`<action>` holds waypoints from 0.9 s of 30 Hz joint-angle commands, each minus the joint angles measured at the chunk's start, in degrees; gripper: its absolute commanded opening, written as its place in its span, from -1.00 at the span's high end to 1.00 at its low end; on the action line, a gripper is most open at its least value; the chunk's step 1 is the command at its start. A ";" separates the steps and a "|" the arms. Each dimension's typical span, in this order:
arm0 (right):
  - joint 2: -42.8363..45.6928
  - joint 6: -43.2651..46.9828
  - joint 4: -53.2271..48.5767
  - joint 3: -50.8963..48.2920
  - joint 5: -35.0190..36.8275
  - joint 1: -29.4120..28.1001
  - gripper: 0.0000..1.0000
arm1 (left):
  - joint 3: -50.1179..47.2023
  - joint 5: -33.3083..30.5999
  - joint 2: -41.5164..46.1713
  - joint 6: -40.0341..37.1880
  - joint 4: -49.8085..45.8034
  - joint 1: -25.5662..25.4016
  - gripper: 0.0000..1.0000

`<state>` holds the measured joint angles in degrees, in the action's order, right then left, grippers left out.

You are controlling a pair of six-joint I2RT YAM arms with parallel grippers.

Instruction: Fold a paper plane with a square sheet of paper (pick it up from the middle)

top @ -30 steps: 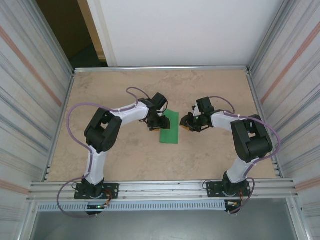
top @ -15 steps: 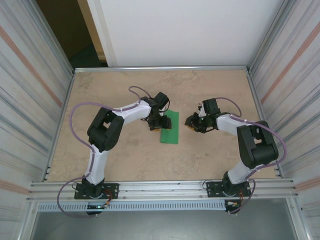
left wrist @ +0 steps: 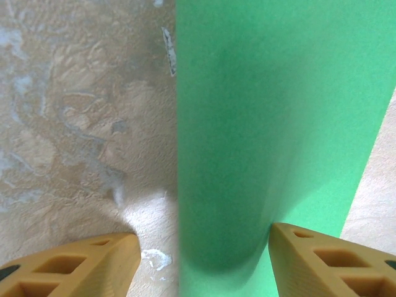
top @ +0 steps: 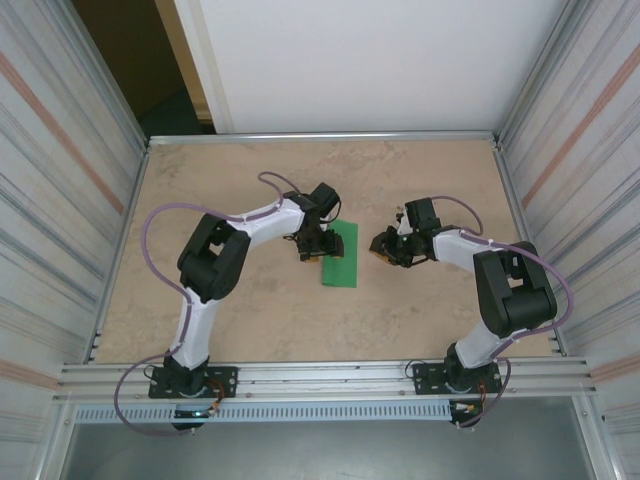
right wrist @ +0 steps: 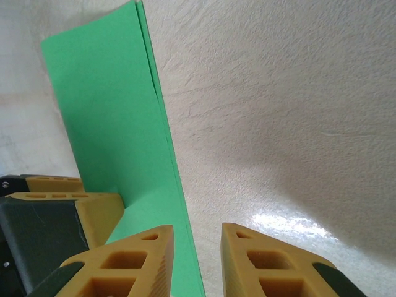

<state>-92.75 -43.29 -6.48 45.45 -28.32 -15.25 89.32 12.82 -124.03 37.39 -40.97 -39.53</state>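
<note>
The square sheet of paper (top: 342, 262) lies flat on the table as a narrow bright green rectangle, folded in half. My left gripper (top: 316, 246) is down at its left long edge, open. In the left wrist view the left gripper (left wrist: 203, 244) straddles that edge: one finger over bare table, the other over the paper (left wrist: 278, 111). My right gripper (top: 383, 247) hovers just right of the sheet, narrowly open with nothing between its fingers. From the right wrist, the right gripper (right wrist: 197, 238) stands over the paper's (right wrist: 105, 105) layered right edge, with the left gripper's fingers (right wrist: 99, 210) beyond.
The beige table (top: 250, 310) is boxed in by ribbed metal walls on the left (top: 60, 200) and right (top: 590, 180) and a white panel at the back (top: 360, 60). An aluminium rail (top: 320, 375) runs along the near edge.
My left gripper's jaws have opened a little wider over the paper's left edge. The right arm's elbow swung outward to the right early on, then stayed. The paper has not moved.
</note>
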 commanded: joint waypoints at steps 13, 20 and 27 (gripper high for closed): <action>0.71 -1.32 0.42 -0.81 -0.95 0.22 0.50 | -5.05 -1.15 -14.31 -2.07 -0.34 -2.13 -0.27; 0.38 -1.35 0.52 -0.64 -0.95 -0.04 0.50 | -4.55 -1.04 -14.85 -2.38 -0.49 -2.28 -0.27; -0.12 -1.31 0.60 -0.26 -1.08 -0.49 0.50 | -4.07 -1.12 -15.59 -3.11 -0.77 -2.31 -0.27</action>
<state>-92.75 -43.44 -6.02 45.41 -28.51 -15.40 91.20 12.71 -125.21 36.07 -43.07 -39.83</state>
